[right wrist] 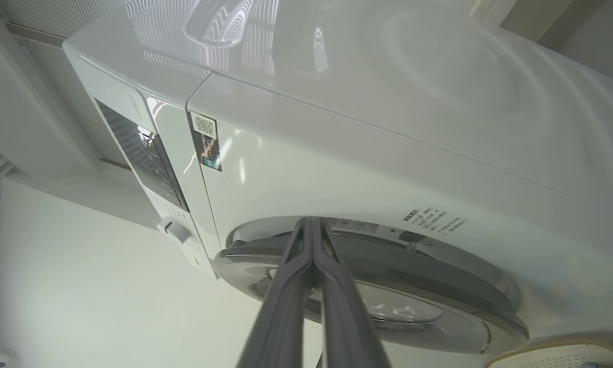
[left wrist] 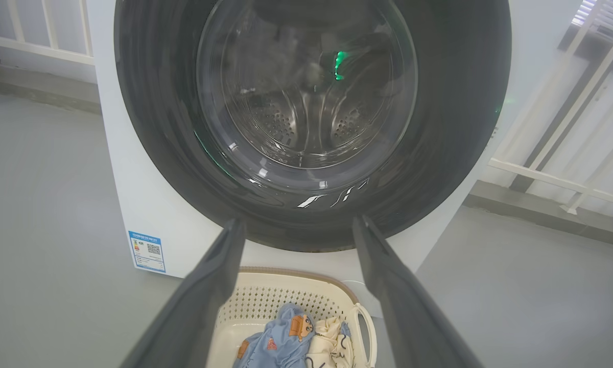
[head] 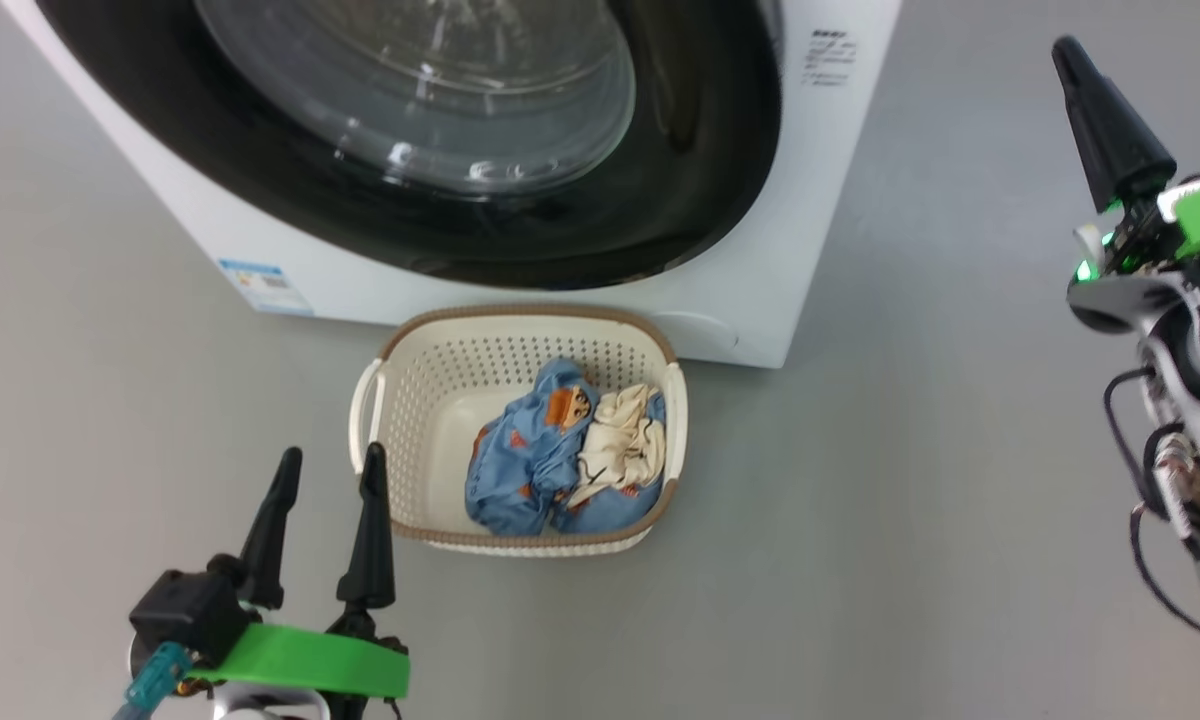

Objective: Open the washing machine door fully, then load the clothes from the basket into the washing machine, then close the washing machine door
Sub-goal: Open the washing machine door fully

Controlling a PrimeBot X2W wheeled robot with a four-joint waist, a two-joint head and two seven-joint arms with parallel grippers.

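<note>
Our left gripper [head: 331, 455] gapes empty, basket [head: 520, 312] of clothes [head: 520, 470] just right of it; right gripper [head: 1068, 50] clenched, door [head: 720, 150] ajar ahead.

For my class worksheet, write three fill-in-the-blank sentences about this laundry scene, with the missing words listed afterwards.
1. The washing machine door is ____.
2. The clothes lie inside the basket, which stands in ____ of the washing machine.
3. The left gripper is open, while the right gripper is ____.

Missing words: ajar; front; shut.
</note>
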